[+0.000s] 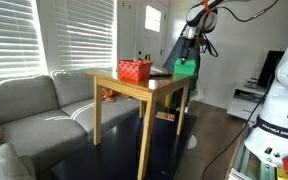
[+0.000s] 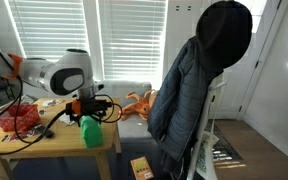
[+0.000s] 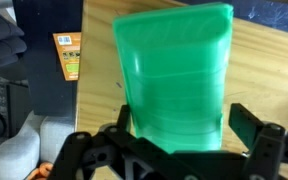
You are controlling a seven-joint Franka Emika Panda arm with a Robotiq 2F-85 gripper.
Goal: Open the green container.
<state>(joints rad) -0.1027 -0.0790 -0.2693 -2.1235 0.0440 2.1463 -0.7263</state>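
Observation:
The green container point(image 3: 174, 75) is a bright green plastic box standing on the wooden table point(image 3: 269, 70), near its edge. It fills the middle of the wrist view. My gripper point(image 3: 184, 120) is open, with one black finger on each side of the container's near end. The left finger is against its wall and the right finger is a little apart from it. In both exterior views the gripper point(image 1: 189, 46) point(image 2: 89, 110) hangs just above the container point(image 1: 186, 68) point(image 2: 92, 133) at the table's corner. The lid looks shut.
A red mesh basket point(image 1: 135, 70) point(image 2: 19, 120) stands on the same table point(image 1: 134, 88). A grey sofa point(image 1: 34, 110) is beside the table. A dark coat on a rack point(image 2: 199, 80) stands nearby. A small box point(image 3: 68, 55) lies on the floor below the table edge.

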